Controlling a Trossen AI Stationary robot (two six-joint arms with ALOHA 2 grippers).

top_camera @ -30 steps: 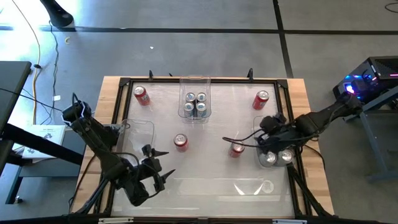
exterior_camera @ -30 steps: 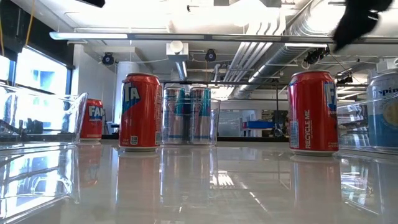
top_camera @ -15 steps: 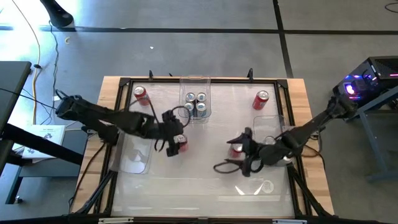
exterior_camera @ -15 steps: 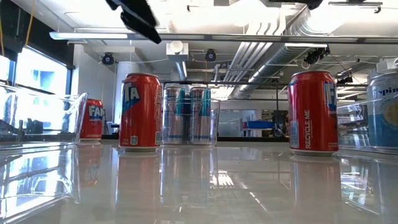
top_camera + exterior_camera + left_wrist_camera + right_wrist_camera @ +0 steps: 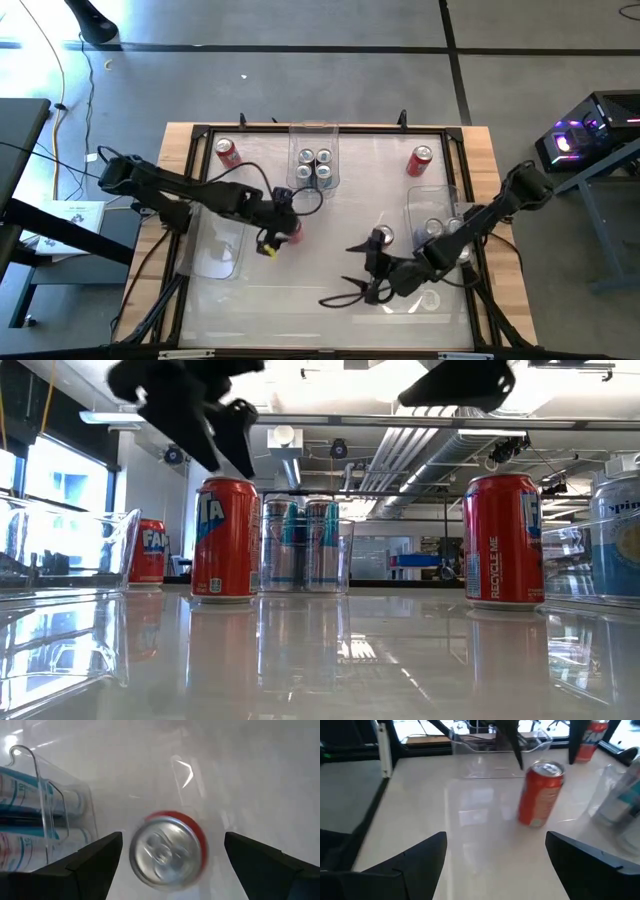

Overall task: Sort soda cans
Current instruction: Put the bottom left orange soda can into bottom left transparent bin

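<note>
Fingers spread, the left gripper point(image 5: 277, 232) hangs over a red can point(image 5: 167, 854) mid-table, apparently to grasp it, while the right gripper point(image 5: 362, 287), also spread and empty, moves near another red can right of centre.

2 black jointed arms trail looped black cables, the left gripper point(image 5: 272, 238) apparently yellow-tipped.

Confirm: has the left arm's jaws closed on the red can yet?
No. In the left wrist view the red can sits between the left gripper's wide-open jaws, untouched.
</note>
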